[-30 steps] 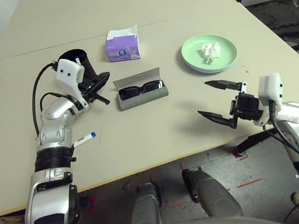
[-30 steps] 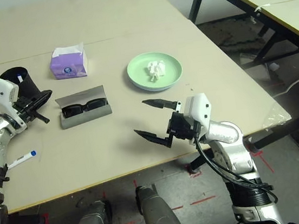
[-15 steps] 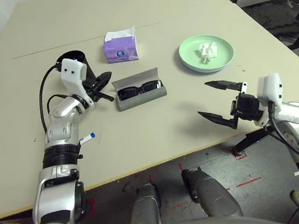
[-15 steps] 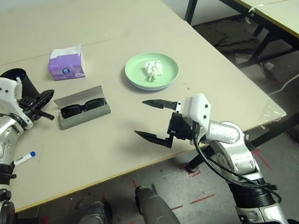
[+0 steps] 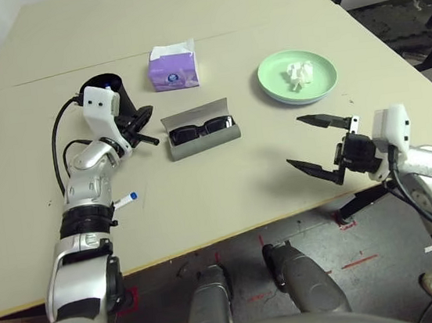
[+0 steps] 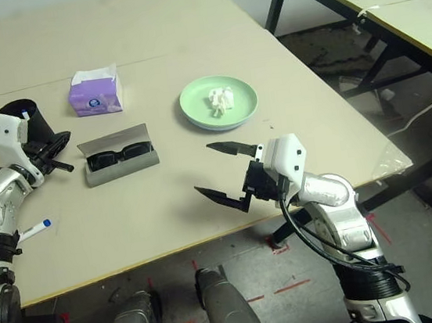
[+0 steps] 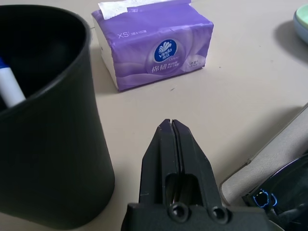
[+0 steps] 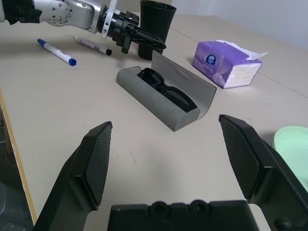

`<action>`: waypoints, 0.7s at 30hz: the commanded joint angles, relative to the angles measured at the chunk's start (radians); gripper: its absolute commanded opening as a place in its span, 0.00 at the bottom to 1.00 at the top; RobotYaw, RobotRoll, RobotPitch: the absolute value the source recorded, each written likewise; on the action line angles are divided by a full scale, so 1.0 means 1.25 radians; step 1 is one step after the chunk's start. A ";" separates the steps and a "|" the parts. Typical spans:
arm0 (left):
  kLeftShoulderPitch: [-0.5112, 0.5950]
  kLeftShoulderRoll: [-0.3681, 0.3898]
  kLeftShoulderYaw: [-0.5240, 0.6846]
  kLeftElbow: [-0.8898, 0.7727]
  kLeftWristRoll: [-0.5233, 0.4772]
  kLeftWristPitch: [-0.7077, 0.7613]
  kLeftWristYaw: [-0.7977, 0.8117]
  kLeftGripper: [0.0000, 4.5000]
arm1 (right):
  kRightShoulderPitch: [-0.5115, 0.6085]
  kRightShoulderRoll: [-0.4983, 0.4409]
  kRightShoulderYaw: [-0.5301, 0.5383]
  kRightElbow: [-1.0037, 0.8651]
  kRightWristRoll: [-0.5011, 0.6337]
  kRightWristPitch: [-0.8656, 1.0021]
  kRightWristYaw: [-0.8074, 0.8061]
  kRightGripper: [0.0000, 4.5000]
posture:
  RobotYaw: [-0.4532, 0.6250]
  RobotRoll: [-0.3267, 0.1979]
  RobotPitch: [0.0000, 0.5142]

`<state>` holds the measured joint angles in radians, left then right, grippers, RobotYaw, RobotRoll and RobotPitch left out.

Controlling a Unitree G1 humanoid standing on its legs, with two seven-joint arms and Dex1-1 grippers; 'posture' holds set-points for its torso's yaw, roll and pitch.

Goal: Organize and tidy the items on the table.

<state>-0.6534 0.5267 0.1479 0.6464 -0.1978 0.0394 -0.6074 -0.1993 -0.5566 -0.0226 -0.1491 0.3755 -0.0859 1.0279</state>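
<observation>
The left gripper (image 7: pixel 172 126) has its fingers pressed together on nothing, its tip between the black cup (image 7: pixel 45 120) and the grey case (image 5: pixel 201 132). A marker (image 7: pixel 9 88) stands in the cup; the sunglasses (image 8: pixel 166 90) lie in the open case. The right gripper (image 5: pixel 314 143) hangs with jaws spread wide and empty over the table (image 5: pixel 228 191) near its front edge. Behind sit the tissue box (image 5: pixel 172 66) and the green plate (image 5: pixel 298 76) holding a crumpled tissue (image 5: pixel 297 73). A blue-capped marker (image 6: pixel 32 230) lies beside the left forearm; a black-capped marker (image 8: pixel 92 45) lies near it.
</observation>
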 commanded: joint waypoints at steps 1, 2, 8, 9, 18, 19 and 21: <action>-0.010 -0.012 -0.017 0.037 0.021 -0.024 -0.008 0.01 | -0.006 -0.010 0.010 -0.015 -0.006 0.009 -0.003 1.00 | 0.18 0.62 0.30; -0.013 -0.016 -0.022 0.043 0.024 -0.030 -0.012 0.01 | -0.007 -0.011 0.011 -0.016 -0.007 0.009 -0.004 1.00 | 0.17 0.62 0.30; -0.020 -0.027 -0.032 0.058 0.027 -0.049 -0.040 0.01 | -0.006 -0.013 0.013 -0.023 -0.010 0.015 -0.011 1.00 | 0.17 0.62 0.30; -0.020 -0.027 -0.034 0.059 0.027 -0.050 -0.043 0.01 | -0.006 -0.014 0.014 -0.024 -0.011 0.015 -0.012 1.00 | 0.17 0.62 0.30; 0.016 -0.015 -0.043 0.015 0.023 -0.037 -0.086 0.01 | -0.012 -0.011 0.020 -0.015 -0.015 0.011 -0.016 1.00 | 0.17 0.62 0.30; 0.020 -0.013 -0.044 0.010 0.023 -0.034 -0.090 0.01 | -0.014 -0.011 0.021 -0.013 -0.015 0.011 -0.016 1.00 | 0.18 0.62 0.30; 0.032 -0.010 -0.047 -0.006 0.021 -0.027 -0.102 0.01 | -0.016 -0.010 0.022 -0.011 -0.015 0.011 -0.016 1.00 | 0.18 0.62 0.30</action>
<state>-0.6366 0.5062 0.1016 0.6592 -0.1808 -0.0084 -0.7187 -0.2172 -0.5639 -0.0121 -0.1597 0.3701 -0.0750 1.0081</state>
